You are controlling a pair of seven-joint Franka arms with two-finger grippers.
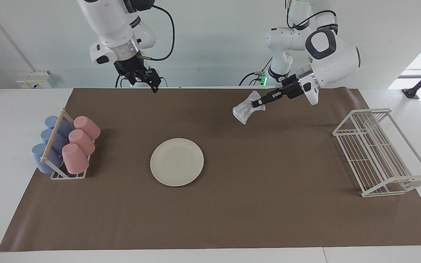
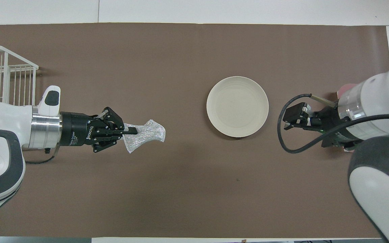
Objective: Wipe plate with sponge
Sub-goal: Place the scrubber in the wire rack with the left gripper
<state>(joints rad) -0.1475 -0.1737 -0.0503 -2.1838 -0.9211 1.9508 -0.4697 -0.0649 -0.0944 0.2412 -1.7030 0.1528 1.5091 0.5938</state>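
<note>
wire rack (image 2: 2, 77) cut by overhead edge, cups (image 2: 344, 89) hidden under right arm

Bare mat (image 1: 269, 164) rings the plate (image 1: 177, 162). The cup rack (image 1: 64, 149) and wire rack (image 1: 378, 153) stand well apart at the table's ends.

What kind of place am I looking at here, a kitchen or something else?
Probably a robotics lab staged as a dishwashing station: two robot arms at a white table with a brown mat, a plate, racked cups and a wire dish rack.
</note>
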